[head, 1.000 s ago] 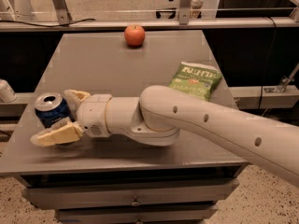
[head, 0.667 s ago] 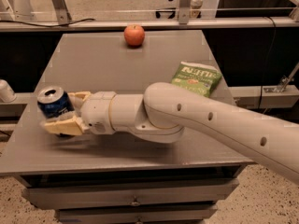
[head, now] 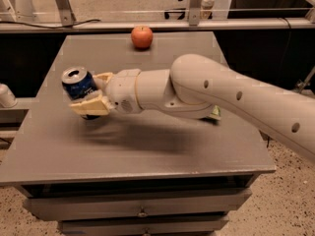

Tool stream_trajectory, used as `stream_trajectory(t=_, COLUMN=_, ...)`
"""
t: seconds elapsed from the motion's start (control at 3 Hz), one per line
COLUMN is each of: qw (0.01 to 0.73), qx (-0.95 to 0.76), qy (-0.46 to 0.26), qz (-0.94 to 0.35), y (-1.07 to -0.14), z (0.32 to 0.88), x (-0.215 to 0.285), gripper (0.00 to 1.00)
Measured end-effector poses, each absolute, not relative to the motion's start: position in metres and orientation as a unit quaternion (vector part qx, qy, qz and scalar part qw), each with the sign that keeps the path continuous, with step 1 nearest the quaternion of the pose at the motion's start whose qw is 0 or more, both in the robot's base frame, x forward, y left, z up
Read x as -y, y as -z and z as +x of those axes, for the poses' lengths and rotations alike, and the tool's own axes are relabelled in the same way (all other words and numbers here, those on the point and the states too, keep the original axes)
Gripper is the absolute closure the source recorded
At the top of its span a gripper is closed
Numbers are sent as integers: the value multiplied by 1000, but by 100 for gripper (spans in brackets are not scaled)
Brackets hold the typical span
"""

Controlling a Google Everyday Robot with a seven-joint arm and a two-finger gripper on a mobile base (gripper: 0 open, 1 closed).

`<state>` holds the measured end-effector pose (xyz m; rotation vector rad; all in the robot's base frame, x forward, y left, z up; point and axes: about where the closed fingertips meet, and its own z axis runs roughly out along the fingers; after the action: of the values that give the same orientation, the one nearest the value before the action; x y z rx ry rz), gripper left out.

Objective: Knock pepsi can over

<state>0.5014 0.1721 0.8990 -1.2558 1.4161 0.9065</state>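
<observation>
The pepsi can (head: 78, 84) is dark blue with a silver open top. It is held above the left side of the grey table (head: 147, 156) and tilts to the left. My gripper (head: 86, 94) reaches in from the right, with one cream finger (head: 91, 106) across the can's front lower part and the other behind it. The fingers are closed on the can. My thick white arm (head: 211, 92) crosses the table from the right.
A red apple (head: 141, 37) sits at the table's far edge. A corner of the green chip bag (head: 214, 114) shows under my arm. A white rounded object (head: 6, 96) stands off the table's left edge. Drawers (head: 142, 211) are under the table top.
The gripper has closed in on the can, and the can has been lifted slightly. My arm has shifted, and it now hides most of the chip bag.
</observation>
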Motion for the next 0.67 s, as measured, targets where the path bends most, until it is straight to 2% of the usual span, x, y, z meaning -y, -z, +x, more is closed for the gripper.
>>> stream_trajectory(t=0.33, qw=482, qx=-586, qy=-339, qz=-556, y=-924, z=532, x=-153, gripper=100)
stream_trajectory(t=0.67, qw=438, qx=-596, qy=-306, qz=-599, y=-936, z=555, x=-145, gripper=100)
